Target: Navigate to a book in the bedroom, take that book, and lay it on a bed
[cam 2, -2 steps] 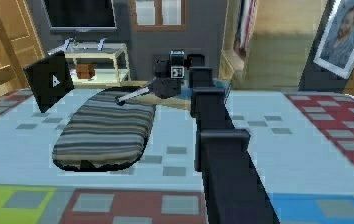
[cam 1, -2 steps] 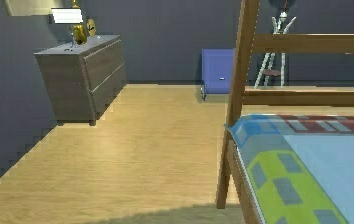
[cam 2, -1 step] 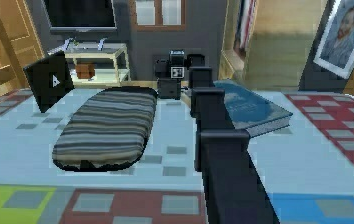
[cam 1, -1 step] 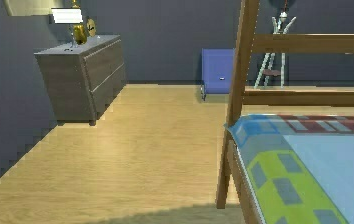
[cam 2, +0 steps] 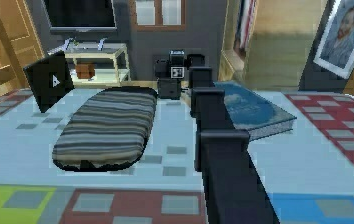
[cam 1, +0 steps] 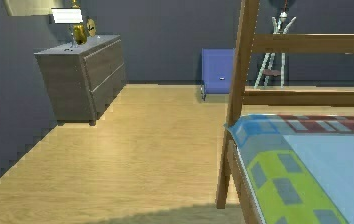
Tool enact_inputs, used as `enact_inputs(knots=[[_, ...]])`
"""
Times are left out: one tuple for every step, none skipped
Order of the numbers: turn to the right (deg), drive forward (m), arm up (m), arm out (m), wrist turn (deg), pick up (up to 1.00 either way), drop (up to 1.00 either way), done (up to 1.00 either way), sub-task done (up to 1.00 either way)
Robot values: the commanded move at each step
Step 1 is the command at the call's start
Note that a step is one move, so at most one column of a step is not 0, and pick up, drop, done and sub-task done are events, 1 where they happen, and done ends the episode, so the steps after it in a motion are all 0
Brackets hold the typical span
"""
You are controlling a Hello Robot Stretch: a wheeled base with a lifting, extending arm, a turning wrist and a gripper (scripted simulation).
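So the blue book [cam 2: 253, 108] is lying flat on the bed [cam 2: 165, 165], on the patchwork quilt just beside the arm, on the arm side view's right. The gripper [cam 2: 169, 76] is out near the bed's far edge, and honestly I can't tell if it's holding anything. A striped pillow [cam 2: 105, 128] and a dark laptop [cam 2: 47, 80] sit to the left. The forward view has a grey dresser [cam 1: 80, 75] across the wood floor.
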Motion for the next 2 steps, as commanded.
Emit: enact_inputs(knots=[[0.0,0.00,-0.20,0.00,0.0,0.00,0.00,0.00,0.00],[0.0,0.00,0.00,0.00,0.0,0.00,1.00,0.00,0.00]])
